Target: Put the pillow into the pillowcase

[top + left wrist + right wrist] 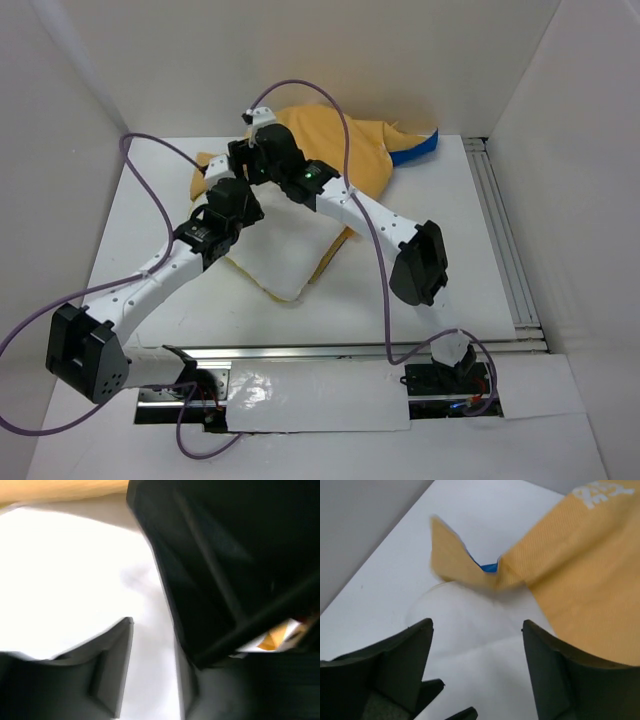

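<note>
The pillow (285,270) lies mid-worktop (480,230), its far end inside the orange pillowcase (335,145) as far as I can judge and its near half bare. My right hand (477,630) is wide and empty over the case's edge. My left hand (152,635), blurred, looks partly open, holding nothing. I reckon we're about halfway, with the case not yet drawn over the rest.

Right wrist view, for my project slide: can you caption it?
Open right gripper above the white pillow, beside the orange pillowcase, blue showing at its flap.
</note>
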